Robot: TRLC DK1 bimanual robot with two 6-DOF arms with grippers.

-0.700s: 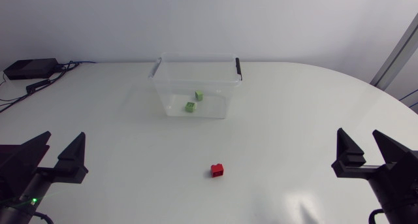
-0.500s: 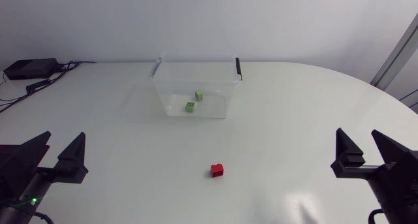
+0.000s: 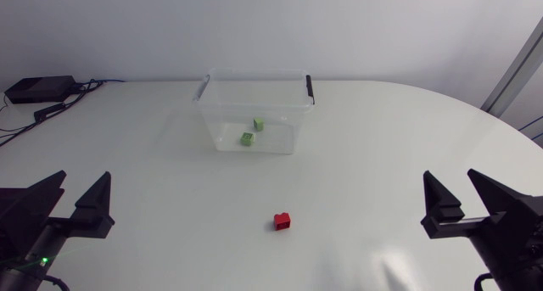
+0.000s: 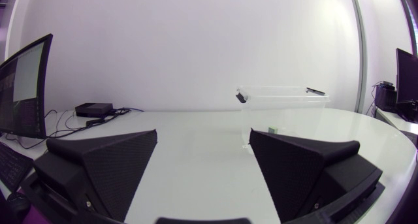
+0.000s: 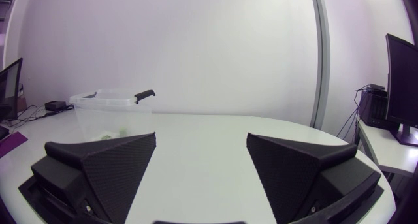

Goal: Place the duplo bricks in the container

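The right end effector [image 3: 450, 176], spread empty, has edged toward the red brick [image 3: 282, 221]: pickup likely starting. The left end effector [image 3: 82, 176] spread, unmoved.

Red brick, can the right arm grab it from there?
Probably yes. The red brick sits alone on the table, and nothing lies between it and the open right gripper.
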